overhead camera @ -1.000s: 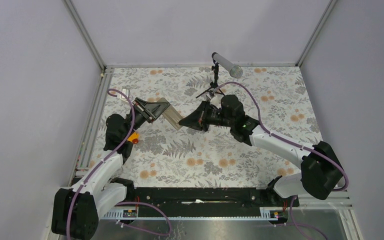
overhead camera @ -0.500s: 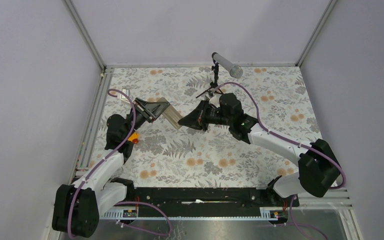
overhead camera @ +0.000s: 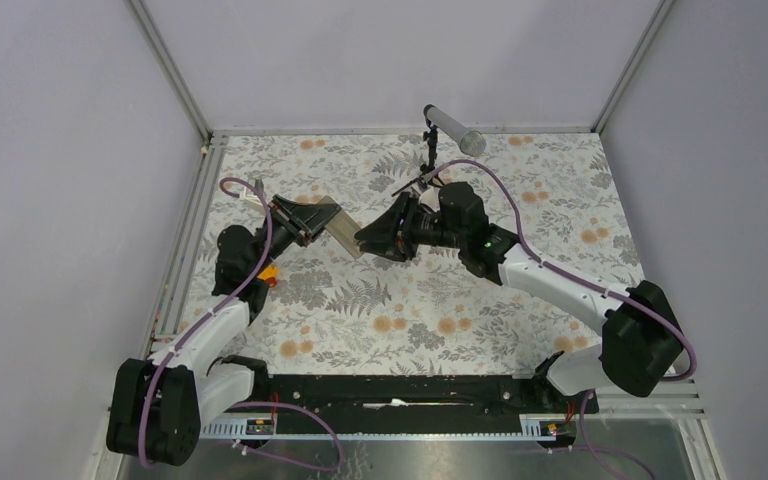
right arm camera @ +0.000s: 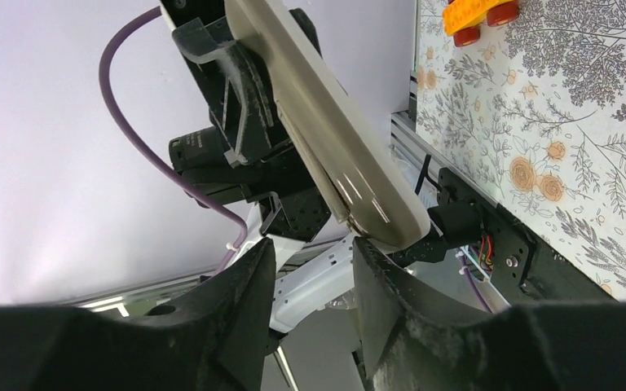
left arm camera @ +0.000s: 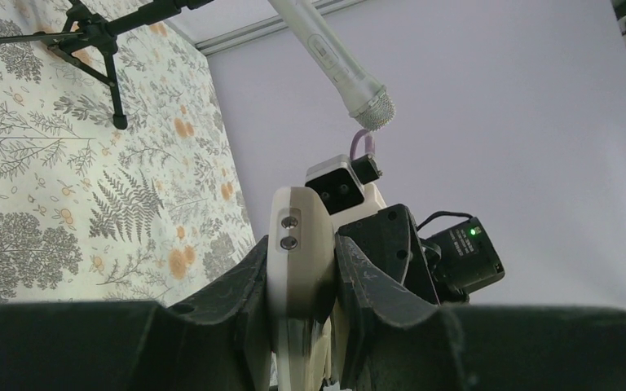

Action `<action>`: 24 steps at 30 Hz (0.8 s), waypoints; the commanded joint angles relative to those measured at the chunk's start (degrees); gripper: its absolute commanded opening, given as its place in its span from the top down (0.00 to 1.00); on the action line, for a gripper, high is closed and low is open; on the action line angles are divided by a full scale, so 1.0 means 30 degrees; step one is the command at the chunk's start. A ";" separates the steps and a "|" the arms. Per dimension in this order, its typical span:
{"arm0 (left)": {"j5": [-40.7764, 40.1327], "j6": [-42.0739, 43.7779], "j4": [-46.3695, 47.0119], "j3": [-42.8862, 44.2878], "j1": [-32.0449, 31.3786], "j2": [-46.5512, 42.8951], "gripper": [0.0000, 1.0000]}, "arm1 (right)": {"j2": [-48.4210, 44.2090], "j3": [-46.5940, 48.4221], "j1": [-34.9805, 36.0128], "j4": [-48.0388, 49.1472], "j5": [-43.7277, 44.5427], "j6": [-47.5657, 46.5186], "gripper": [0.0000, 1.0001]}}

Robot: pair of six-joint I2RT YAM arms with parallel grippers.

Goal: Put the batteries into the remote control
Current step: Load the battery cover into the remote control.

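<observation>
Since a second ago the right gripper (overhead camera: 364, 240) has stayed in place and begun to open beside the free end of the remote (overhead camera: 344, 236). The left arm has barely shifted. Nearest, on the left of the floral table (overhead camera: 420, 320), an orange toy car (overhead camera: 267, 275) lies beside the left arm. Beyond it the left gripper (overhead camera: 328, 214) is clamped on the remote and holds it off the cloth, slanting down towards the middle of the table. In the left wrist view the fingers (left arm camera: 243, 297) squeeze its two broad faces. The remote's beige-grey narrow side faces the left wrist camera, with two small dark screw holes (left arm camera: 291, 230) near its rounded end. From the right wrist it looks slim and smooth, with a few short grooves (right arm camera: 365, 195) by the tip and a seam along its edge. The right gripper's fingers (right arm camera: 240, 301) stand a narrow gap apart with nothing between them, and the remote's tip hangs just past the outer one. A green light (overhead camera: 487, 243) glows on the right wrist. Farthest back, a grey microphone (overhead camera: 453, 130) rests tilted on a small black tripod (overhead camera: 422, 178).
</observation>
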 commanded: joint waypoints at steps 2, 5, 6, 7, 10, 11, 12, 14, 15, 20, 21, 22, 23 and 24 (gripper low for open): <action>0.0485 -0.1865 0.2365 0.0515 0.0344 -0.0278 1.00 | -0.0819 0.0441 0.0050 -0.1256 0.0919 -0.0527 0.49; 0.0426 -0.1862 0.1851 0.0624 0.0527 -0.0469 1.00 | -0.1057 0.0320 0.0055 -0.1183 0.0877 -0.0440 0.46; 0.0448 -0.1871 0.1704 0.0632 0.0568 -0.0532 1.00 | -0.1160 0.0270 0.0050 -0.1138 0.0845 -0.0465 0.44; 0.0414 -0.1883 0.1592 0.0633 0.0624 -0.0586 1.00 | -0.1290 0.0220 0.0045 -0.1103 0.0844 -0.0508 0.42; 0.0371 -0.2017 0.1236 0.0688 0.0751 -0.0666 1.00 | -0.1854 -0.0140 0.0055 -0.1058 0.1066 -0.0851 0.31; 0.0430 -0.2132 0.1186 0.0713 0.0779 -0.0661 1.00 | -0.2054 -0.0296 0.0050 -0.0968 0.1249 -0.1132 0.26; 0.0463 -0.2270 0.1180 0.0746 0.0782 -0.0679 1.00 | -0.2193 -0.0400 0.0045 -0.1030 0.1437 -0.1430 0.21; 0.0596 -0.2568 0.1181 0.0805 0.0783 -0.0745 1.00 | -0.2336 -0.0383 0.0053 -0.0958 0.1777 -0.1965 0.14; 0.0678 -0.2688 0.1117 0.0809 0.0768 -0.0799 1.00 | -0.2264 -0.0312 0.0057 -0.0806 0.1876 -0.2197 0.11; 0.1001 -0.3290 0.1090 0.0747 0.0757 -0.1157 1.00 | -0.1144 0.0918 0.0054 -0.0712 0.1757 -0.3015 0.07; 0.1051 -0.3353 0.1061 0.0750 0.0754 -0.1221 1.00 | -0.0929 0.1059 0.0057 -0.0632 0.1709 -0.3105 0.08; 0.1093 -0.3412 0.0999 0.0765 0.0753 -0.1313 1.00 | -0.0661 0.1172 0.0039 -0.0578 0.1607 -0.3153 0.10; 0.1124 -0.3476 0.0955 0.0779 0.0753 -0.1416 1.00 | -0.0455 0.1256 0.0047 -0.0498 0.1452 -0.3203 0.16; 0.1154 -0.3504 0.0902 0.0802 0.0753 -0.1495 1.00 | -0.0297 0.1288 0.0060 -0.0345 0.1323 -0.3242 0.20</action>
